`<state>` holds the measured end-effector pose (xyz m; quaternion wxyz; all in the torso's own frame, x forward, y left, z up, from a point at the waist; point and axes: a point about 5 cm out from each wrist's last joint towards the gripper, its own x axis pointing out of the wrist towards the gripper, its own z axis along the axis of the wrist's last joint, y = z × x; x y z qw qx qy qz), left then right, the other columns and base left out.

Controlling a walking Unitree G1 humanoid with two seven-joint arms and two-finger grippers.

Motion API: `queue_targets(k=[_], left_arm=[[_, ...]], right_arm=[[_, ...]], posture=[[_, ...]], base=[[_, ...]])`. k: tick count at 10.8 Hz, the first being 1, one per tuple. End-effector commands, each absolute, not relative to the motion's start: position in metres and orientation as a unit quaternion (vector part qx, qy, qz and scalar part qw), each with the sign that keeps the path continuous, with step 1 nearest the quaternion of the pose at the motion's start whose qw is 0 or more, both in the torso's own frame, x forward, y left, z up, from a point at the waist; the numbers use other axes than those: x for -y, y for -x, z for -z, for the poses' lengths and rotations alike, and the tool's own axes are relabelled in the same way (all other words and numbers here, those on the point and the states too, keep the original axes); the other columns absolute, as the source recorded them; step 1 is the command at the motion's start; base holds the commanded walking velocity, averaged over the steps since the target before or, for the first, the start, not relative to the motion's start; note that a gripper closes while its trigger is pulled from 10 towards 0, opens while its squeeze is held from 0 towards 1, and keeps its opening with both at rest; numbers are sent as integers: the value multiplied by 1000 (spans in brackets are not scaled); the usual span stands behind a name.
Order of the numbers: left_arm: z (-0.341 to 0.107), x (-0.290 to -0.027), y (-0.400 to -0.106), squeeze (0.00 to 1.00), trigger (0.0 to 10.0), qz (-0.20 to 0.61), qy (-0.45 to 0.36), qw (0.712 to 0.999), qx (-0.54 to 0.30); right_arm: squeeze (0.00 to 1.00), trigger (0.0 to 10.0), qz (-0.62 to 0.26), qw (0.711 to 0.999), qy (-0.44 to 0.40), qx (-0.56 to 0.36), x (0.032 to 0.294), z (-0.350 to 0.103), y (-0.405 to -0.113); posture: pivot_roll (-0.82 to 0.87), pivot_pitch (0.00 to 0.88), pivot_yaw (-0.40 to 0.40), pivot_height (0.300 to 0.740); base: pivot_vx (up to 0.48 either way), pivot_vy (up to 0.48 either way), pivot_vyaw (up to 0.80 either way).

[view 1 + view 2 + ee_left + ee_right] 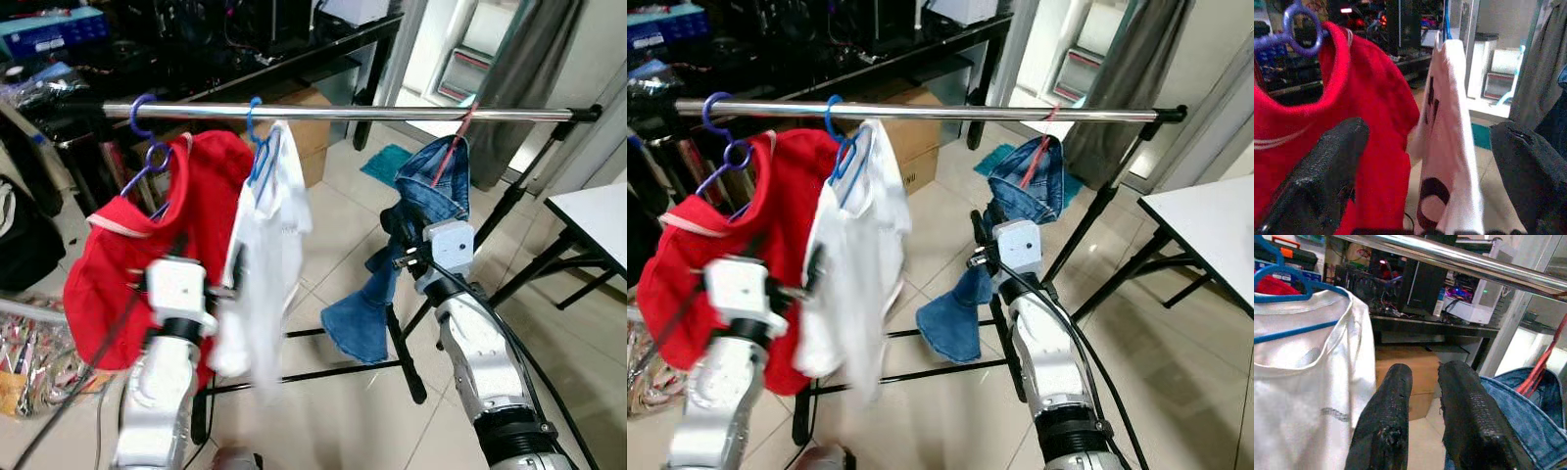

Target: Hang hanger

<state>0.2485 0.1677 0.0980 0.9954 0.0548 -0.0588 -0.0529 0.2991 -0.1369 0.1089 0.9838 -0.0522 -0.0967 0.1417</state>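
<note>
A silver rail (372, 114) runs across at chest height. On it hang a purple hanger (147, 152) with a red shirt (137, 264), a blue hanger (261, 157) with a white shirt (266, 245), and a red hanger (453, 152) with a denim garment (431, 186). My left gripper (1430, 147) is open, its fingers wide apart on either side of the white shirt's lower part (1449, 147). My right gripper (1425, 377) is raised beside the denim (1518, 406), below the rail (1474, 262), fingers slightly apart and holding nothing.
The rack's black legs (402, 352) spread over the tiled floor. A white table (593, 211) stands at the right. Behind the rail are a black desk (323, 59) with equipment and a cardboard box (313, 137). Clutter (29, 352) lies on the floor at left.
</note>
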Motion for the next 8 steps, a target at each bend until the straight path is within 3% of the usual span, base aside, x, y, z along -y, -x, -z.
queue_targets(k=[1, 3, 8], left_arm=[[-95, -161, -250, 0, 10000, 78, -45, 995, 46], [-90, -151, -257, 0, 10000, 125, -62, 990, 28], [-108, -163, -269, 0, 10000, 90, -62, 992, 70]], right_arm=[[0, 10000, -139, 984, 48, 97, 137, -110, -300], [0, 10000, -136, 985, 46, 94, 137, -108, -298], [0, 10000, -139, 985, 34, 101, 130, -112, -302]], posture=[[340, 29, -84, 740], [331, 29, -77, 740], [339, 14, -81, 740]], base=[[0, 0, 0], [0, 0, 0], [0, 0, 0]])
